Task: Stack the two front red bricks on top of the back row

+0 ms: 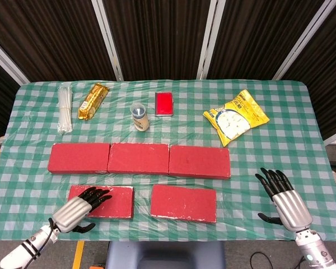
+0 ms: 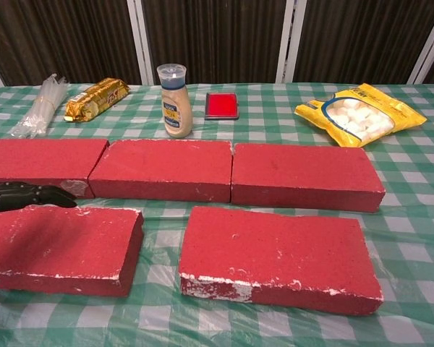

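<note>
No readable text. Bottle [image 2: 173, 100] far centre has a label, print too small to read. Yellow snack bag [image 2: 360, 113] far right and gold packet [image 2: 95, 98] far left carry printing, also illegible.

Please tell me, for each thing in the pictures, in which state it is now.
Left hand: over the front left brick, fingers spread, holding nothing.
Right hand: open, right of the bricks.
Front right brick: flat on the table, untouched.
Back row: three bricks end to end, nothing stacked.
Bottle: upright, capped.
Marshmallow bag: lying flat.
</note>
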Robot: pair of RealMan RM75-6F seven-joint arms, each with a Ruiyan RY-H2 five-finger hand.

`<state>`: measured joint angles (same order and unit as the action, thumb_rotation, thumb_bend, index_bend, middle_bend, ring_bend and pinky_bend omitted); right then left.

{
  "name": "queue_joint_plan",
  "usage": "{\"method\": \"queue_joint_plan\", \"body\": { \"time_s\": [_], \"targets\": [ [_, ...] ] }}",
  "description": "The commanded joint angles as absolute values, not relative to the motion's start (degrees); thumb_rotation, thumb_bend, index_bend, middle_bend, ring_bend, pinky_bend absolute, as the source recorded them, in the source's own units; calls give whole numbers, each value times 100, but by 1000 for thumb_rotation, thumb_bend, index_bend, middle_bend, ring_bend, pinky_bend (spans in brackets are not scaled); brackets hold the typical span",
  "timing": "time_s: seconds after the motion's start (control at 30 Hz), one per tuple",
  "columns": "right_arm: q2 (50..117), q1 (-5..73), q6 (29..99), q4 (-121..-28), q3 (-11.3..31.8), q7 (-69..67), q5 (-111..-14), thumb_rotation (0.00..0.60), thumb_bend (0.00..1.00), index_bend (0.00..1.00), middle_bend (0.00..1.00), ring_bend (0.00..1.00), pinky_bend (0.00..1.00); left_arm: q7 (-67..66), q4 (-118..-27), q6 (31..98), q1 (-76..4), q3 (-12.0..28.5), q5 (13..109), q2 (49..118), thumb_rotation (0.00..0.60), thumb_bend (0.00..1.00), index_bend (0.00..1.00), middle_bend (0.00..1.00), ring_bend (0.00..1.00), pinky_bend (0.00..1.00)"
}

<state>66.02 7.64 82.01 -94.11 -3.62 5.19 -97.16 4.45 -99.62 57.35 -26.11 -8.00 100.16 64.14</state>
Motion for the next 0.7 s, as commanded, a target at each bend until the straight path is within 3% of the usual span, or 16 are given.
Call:
{"method": "queue_joint_plan", "body": {
  "time_s": [0.03, 0.7],
  "targets": [
    [6608, 768, 8184, -9411, -369, 528, -9728, 600, 64, 0, 0, 0, 0, 444, -9919, 5646, -2692, -777, 9968, 6507, 600, 336, 0, 0, 0, 15],
    [6572, 793, 8100, -9434, -367, 472, -9708, 600, 65, 0, 0, 0, 0, -314, -9779, 4964, -3010, -539, 8964, 6799, 600, 320, 0, 0, 0, 8]
  ]
}}
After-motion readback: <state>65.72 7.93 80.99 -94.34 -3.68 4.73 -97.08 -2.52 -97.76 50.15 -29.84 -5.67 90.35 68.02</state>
